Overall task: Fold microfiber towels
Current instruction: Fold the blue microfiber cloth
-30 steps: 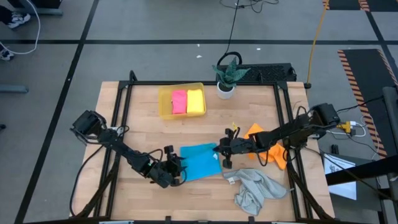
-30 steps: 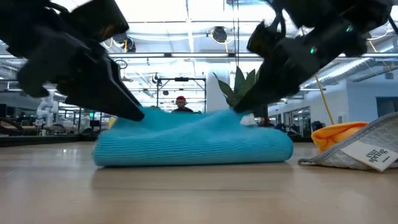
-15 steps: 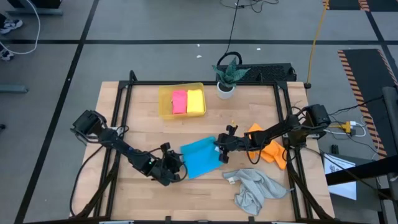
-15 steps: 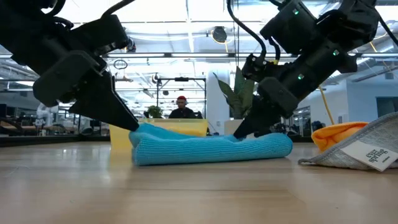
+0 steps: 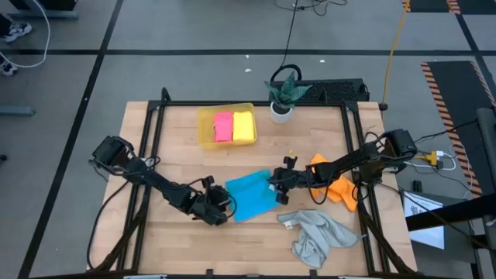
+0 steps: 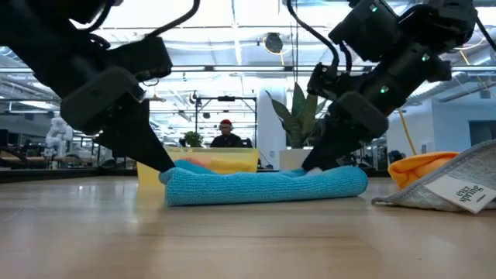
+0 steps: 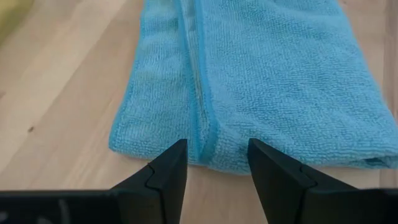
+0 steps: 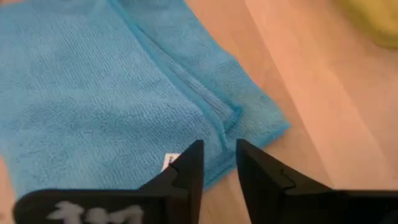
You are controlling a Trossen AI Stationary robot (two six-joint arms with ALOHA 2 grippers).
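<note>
While both hands flank folded blue towel point(image 5: 251, 198): left hand point(image 5: 220, 210) parted, empty, at near-left edge; right hand point(image 5: 277, 186) narrowly parted, empty, at opposite corner.

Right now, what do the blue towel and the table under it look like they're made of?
The blue towel looks like soft microfiber: fine looped pile in ribbed rows, stitched hem, matte. The table looks like light wood, probably butcher-block: visible grain and plank seams, with a smooth, faintly satin finish.
</note>
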